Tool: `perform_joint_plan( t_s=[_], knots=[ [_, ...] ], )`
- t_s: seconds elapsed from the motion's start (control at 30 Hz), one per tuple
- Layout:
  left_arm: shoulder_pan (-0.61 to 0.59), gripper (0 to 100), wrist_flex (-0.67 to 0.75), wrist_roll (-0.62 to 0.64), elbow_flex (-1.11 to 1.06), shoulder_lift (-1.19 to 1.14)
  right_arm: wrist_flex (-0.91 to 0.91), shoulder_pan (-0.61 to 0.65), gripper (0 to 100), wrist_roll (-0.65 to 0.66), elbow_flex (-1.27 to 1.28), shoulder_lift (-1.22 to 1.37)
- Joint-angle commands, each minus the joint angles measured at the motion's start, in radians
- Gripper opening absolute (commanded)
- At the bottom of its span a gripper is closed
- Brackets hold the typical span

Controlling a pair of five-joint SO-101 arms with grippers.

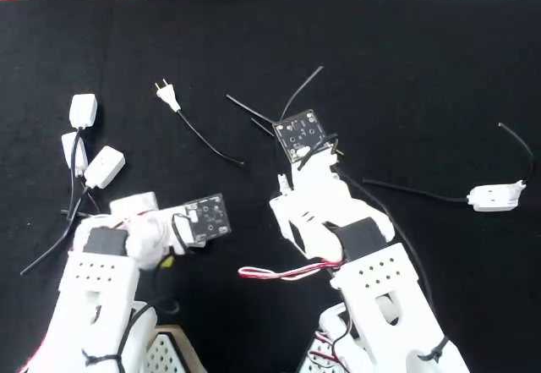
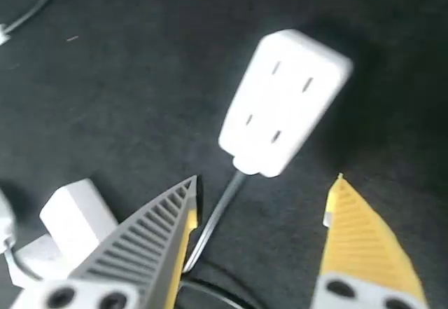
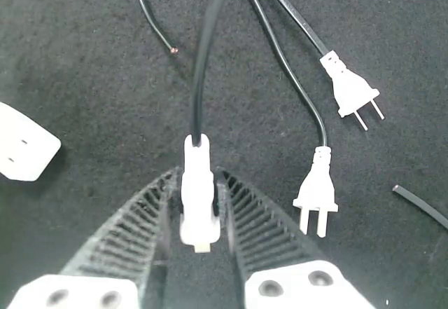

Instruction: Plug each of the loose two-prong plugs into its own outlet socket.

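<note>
My right gripper [image 3: 198, 183] is shut on a white two-prong plug [image 3: 198, 204], whose black cord [image 3: 206, 57] runs away from the fingers. Two more loose plugs [image 3: 353, 93] [image 3: 316, 191] lie on the black cloth just beyond it. A white outlet [image 3: 21, 151] sits off to one side. My left gripper [image 2: 266, 181] is open and holds nothing. It hovers over a white outlet [image 2: 283, 102] with two pairs of slots. In the high view another loose plug [image 1: 167, 94] lies at the back left, and three outlets [image 1: 83, 111] [image 1: 74, 149] [image 1: 104, 167] cluster at the left.
A further white outlet [image 1: 496, 195] on a black cord lies at the far right. Loose black cord ends [image 1: 254, 111] stick out near the right arm's wrist camera [image 1: 300, 132]. A second outlet block [image 2: 73, 214] lies close beside the left fingers.
</note>
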State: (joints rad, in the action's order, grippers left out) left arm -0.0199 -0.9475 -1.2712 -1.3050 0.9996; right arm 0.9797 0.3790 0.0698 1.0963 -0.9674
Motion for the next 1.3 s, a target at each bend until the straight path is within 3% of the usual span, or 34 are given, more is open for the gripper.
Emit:
perform_joint_plan(
  t_s=[0.0,0.2,0.37,0.67,0.93,1.27],
  knots=[
    [0.071,29,0.068,0.124,0.059,-0.071,-0.015,-0.015,2.1,-0.006,-0.015,0.001],
    [0.136,29,0.244,0.336,0.065,-0.196,-0.015,-0.015,2.1,-0.006,-0.015,0.001],
    [0.163,29,0.269,0.477,0.139,-0.275,-0.015,-0.017,2.1,-0.003,-0.015,0.001],
    [0.166,29,0.261,0.522,0.223,-0.419,-0.014,-0.017,2.1,-0.003,-0.015,0.001],
    [0.194,29,0.120,0.585,0.430,-0.657,-0.014,-0.017,2.1,-0.003,-0.015,0.001],
    [0.165,27,0.117,0.466,0.466,-0.709,-0.014,-0.017,2.1,-0.002,-0.015,0.001]
  ],
)
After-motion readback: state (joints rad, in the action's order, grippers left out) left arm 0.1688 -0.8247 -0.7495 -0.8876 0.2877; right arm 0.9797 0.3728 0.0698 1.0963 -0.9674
